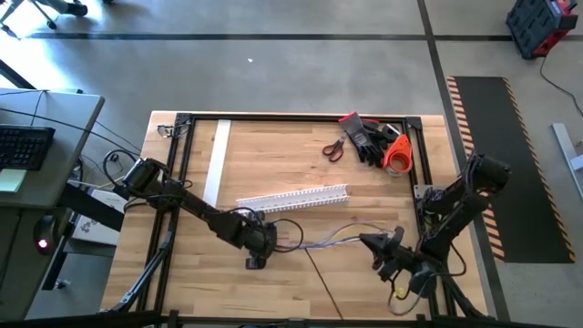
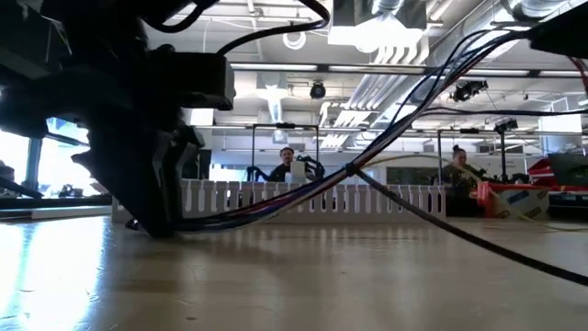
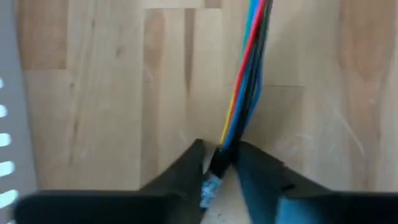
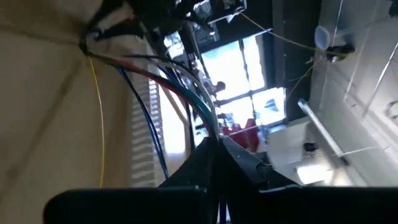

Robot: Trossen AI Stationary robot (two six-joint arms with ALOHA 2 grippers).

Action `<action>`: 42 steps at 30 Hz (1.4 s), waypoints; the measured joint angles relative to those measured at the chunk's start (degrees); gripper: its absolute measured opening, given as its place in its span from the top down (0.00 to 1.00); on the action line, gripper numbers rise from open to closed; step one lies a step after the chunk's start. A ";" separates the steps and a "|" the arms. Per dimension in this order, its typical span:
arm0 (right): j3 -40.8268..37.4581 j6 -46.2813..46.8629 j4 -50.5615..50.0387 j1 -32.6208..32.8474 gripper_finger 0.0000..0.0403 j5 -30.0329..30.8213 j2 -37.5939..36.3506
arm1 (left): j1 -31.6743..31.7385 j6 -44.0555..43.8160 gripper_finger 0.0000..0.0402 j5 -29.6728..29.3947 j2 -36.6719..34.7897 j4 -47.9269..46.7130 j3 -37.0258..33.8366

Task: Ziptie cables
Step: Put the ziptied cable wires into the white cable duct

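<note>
The cables [image 1: 332, 239], a bundle of thin coloured wires, run across the near middle of the wooden table between my two grippers. My left gripper [image 1: 260, 244] points down at the bundle's left end and is closing on it [image 3: 219, 163]. My right gripper [image 1: 387, 246] lies level at the bundle's right end and is shut on it [image 4: 214, 149]. In the low view the cables [image 2: 303, 195] rise from the table beside my left gripper [image 2: 152, 216] toward the upper right. My left gripper has the bundle near its left end [image 3: 222, 146] between its two fingers, coming from above and slanting down. The fingers lie across the wires. That end sits low at the table top, and the wires lead away bunched together. My right gripper pinches the bundle's right end [image 4: 211, 134] between its two fingers, coming level from the table's right side. The wires fan out from the fingertips and run toward my left gripper, lifted clear of the table at this end.
A long white comb-toothed duct [image 1: 293, 196] lies just behind the cables. A white strip [image 1: 217, 159] lies at the far left. Scissors [image 1: 333, 148], dark gloves [image 1: 369, 137] and an orange object [image 1: 397, 155] sit at the far right. A black frame [image 1: 291, 118] borders the table.
</note>
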 joint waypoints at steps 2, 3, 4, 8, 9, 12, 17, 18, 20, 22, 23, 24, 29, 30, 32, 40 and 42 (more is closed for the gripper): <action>0.00 5.57 0.14 1.38 0.94 0.10 0.00 | -0.07 0.17 0.94 0.19 0.00 0.07 0.00; 0.00 8.02 0.17 2.00 0.91 0.11 0.00 | -0.16 0.09 0.97 -0.03 -0.07 0.03 0.00; 0.00 10.42 0.19 2.60 0.88 0.02 0.00 | -0.26 0.04 0.97 -0.36 -0.07 -0.03 0.02; 0.02 20.61 0.15 5.04 0.74 -0.87 0.00 | -1.70 -0.57 0.97 -4.04 0.31 -3.93 2.29; 0.02 22.84 0.15 5.59 0.70 -0.98 -0.02 | -2.10 -0.54 0.98 -5.30 0.37 -5.49 3.22; 0.02 27.50 -0.12 6.65 0.60 -3.58 -0.04 | -3.33 -0.12 0.99 -8.95 0.66 -11.17 6.07; 0.04 38.07 -3.38 4.98 0.47 -13.41 -0.71 | -5.08 -1.89 0.99 -12.74 0.78 -21.90 9.81; 0.04 41.65 -5.60 4.00 0.45 -17.13 -1.57 | -5.36 -2.88 1.00 -13.49 0.73 -24.10 10.50; 0.04 49.47 -11.33 1.56 0.42 -25.03 -3.58 | -6.01 -5.11 1.00 -14.66 0.70 -28.00 11.31; 0.04 56.20 -17.83 -1.13 0.41 -32.78 -5.87 | -6.51 -6.55 1.00 -14.89 0.70 -30.61 11.84; 0.04 58.73 -20.48 -2.55 0.41 -36.08 -7.25 | -6.83 -7.01 1.00 -15.08 0.70 -30.98 12.24; 0.04 60.33 -22.49 -4.04 0.40 -39.05 -8.69 | -7.07 -7.23 1.00 -15.41 0.66 -31.00 12.44; 0.04 59.53 -23.31 -13.59 0.40 -53.59 -13.85 | -8.54 -8.09 1.00 -19.91 0.66 -31.60 13.77; 0.04 57.63 -22.16 -15.69 0.40 -56.02 -14.16 | -8.93 -8.21 1.00 -21.58 0.66 -32.39 14.48; 0.04 53.20 -20.15 -19.75 0.40 -60.39 -13.98 | -9.79 -8.53 1.00 -25.03 0.60 -34.46 15.97; 0.05 41.31 -6.70 -33.62 0.40 -71.33 -4.78 | -12.89 -10.61 1.00 -33.73 0.42 -41.03 21.51; 0.62 39.92 -5.54 -35.99 0.40 -72.61 -2.12 | -13.27 -11.27 1.00 -34.96 0.42 -41.64 22.15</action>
